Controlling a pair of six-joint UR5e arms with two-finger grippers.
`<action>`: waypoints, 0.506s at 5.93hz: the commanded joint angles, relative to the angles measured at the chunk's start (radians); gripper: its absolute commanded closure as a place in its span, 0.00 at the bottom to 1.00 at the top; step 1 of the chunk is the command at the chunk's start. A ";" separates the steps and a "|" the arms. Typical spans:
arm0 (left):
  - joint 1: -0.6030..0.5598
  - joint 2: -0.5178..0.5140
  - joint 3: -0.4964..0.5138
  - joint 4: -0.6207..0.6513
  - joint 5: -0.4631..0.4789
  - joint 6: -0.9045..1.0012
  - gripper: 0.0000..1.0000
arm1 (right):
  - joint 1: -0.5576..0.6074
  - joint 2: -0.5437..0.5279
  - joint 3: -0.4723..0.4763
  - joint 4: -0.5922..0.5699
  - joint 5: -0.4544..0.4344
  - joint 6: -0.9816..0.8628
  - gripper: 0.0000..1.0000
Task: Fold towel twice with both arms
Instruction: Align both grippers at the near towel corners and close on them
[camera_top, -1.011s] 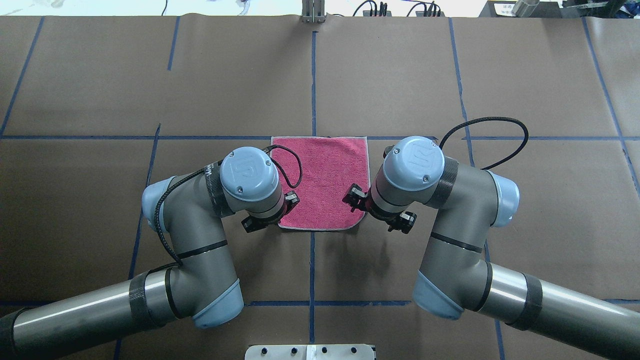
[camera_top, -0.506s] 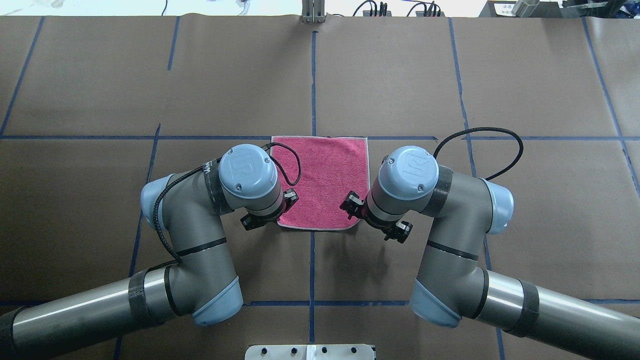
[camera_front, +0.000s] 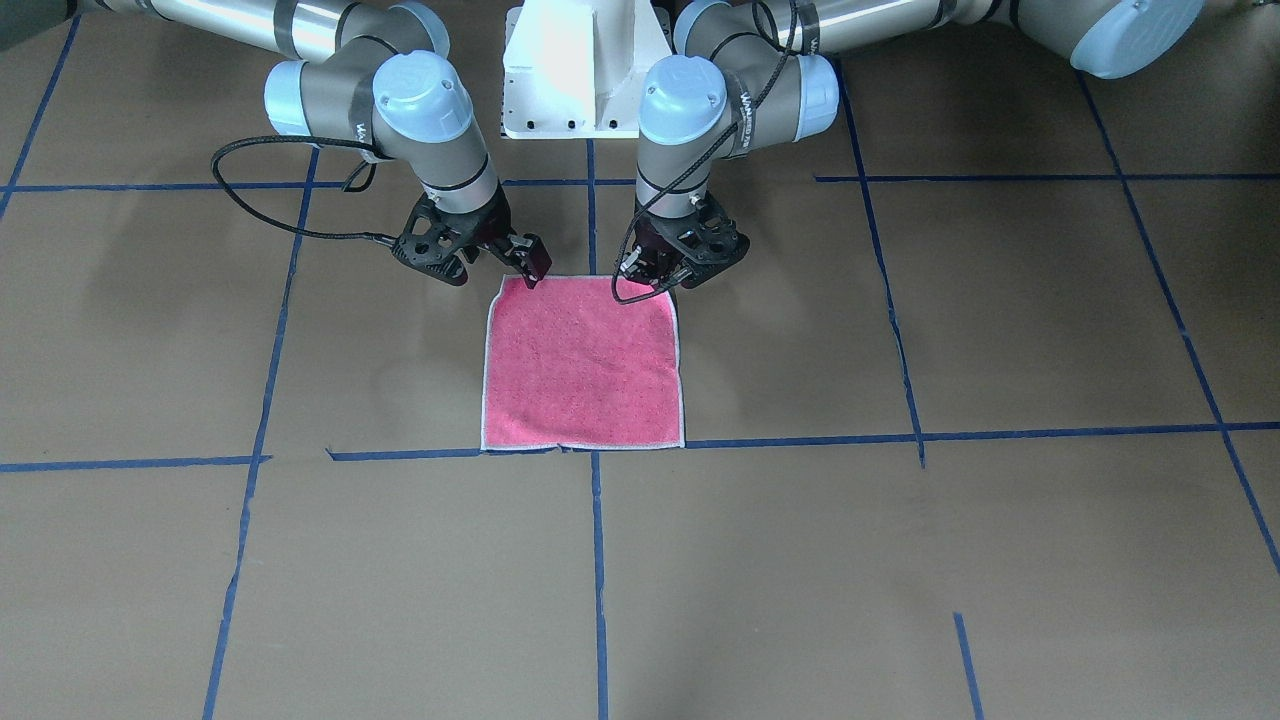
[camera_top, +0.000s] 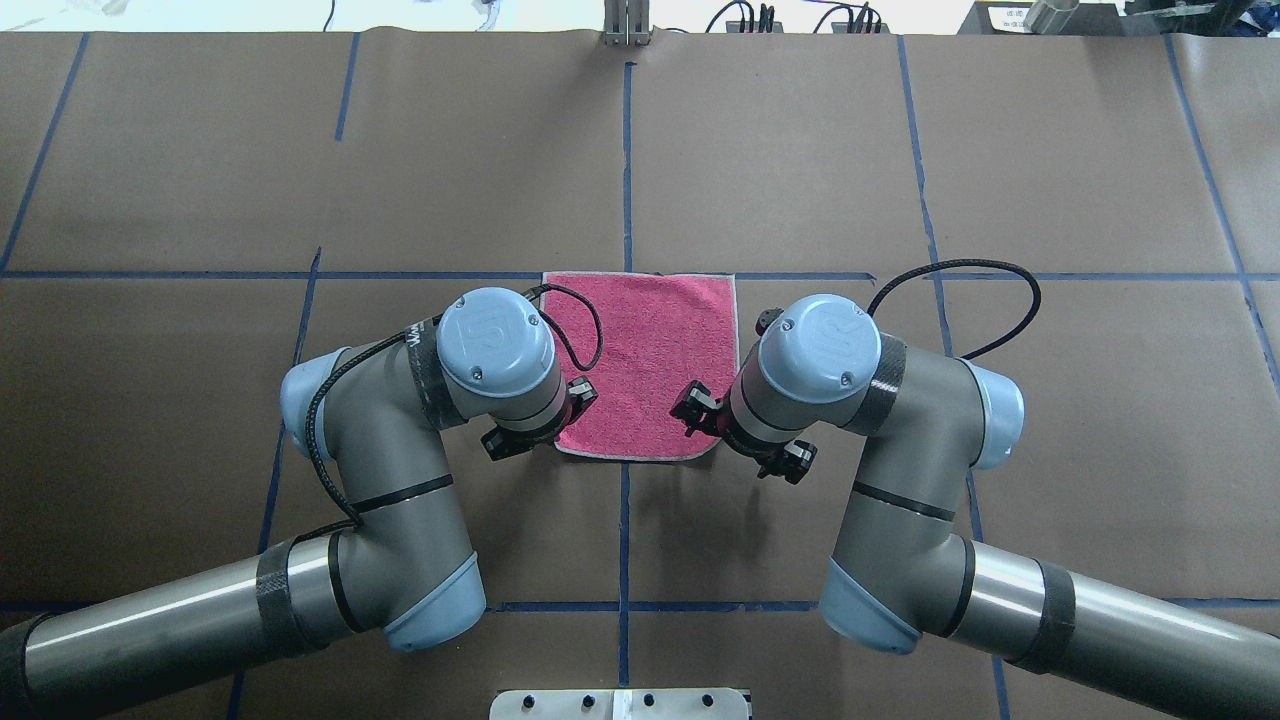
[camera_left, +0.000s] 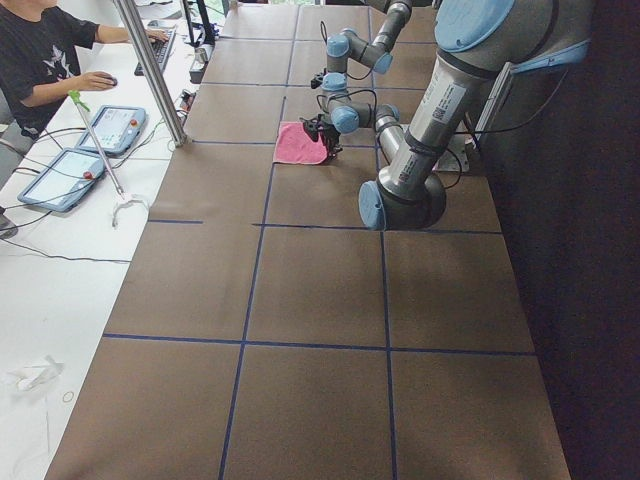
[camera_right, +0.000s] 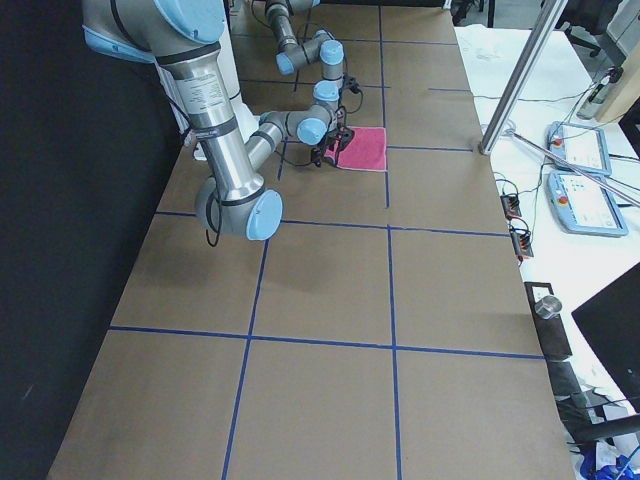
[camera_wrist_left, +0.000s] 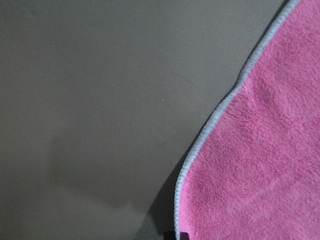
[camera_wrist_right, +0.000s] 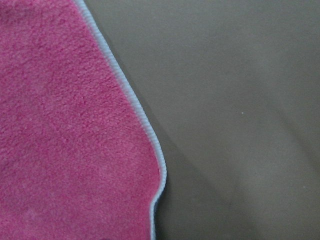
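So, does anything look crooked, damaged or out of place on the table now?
Nothing stands out. The towel lies flat, pink side up, its edges square to the blue tape lines. The left hand sits closed and the right hand open at its two robot-side corners.

The towel (camera_front: 583, 360) is bright pink and fuzzy, with a thin whitish edge all round. The desk (camera_front: 900, 560) is brown, and dark blue lines (camera_front: 598, 570) mark it into big squares. The left arm (camera_front: 680, 170) and the right arm (camera_front: 455, 170) are silver-grey with light blue caps and black bands. The left hand (camera_front: 680, 265) and the right hand (camera_front: 490, 270) are black. The cable (camera_top: 960, 263) is black. The stand (camera_front: 560, 80) is white.
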 joint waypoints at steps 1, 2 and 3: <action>0.000 -0.002 0.000 0.001 0.000 0.000 0.93 | 0.000 -0.003 -0.001 0.003 0.000 0.000 0.02; 0.000 0.000 0.000 0.001 0.000 0.000 0.93 | 0.000 0.002 -0.001 0.003 -0.014 0.000 0.12; 0.000 -0.002 -0.002 0.001 0.000 0.000 0.93 | 0.000 0.002 -0.001 0.017 -0.016 0.002 0.24</action>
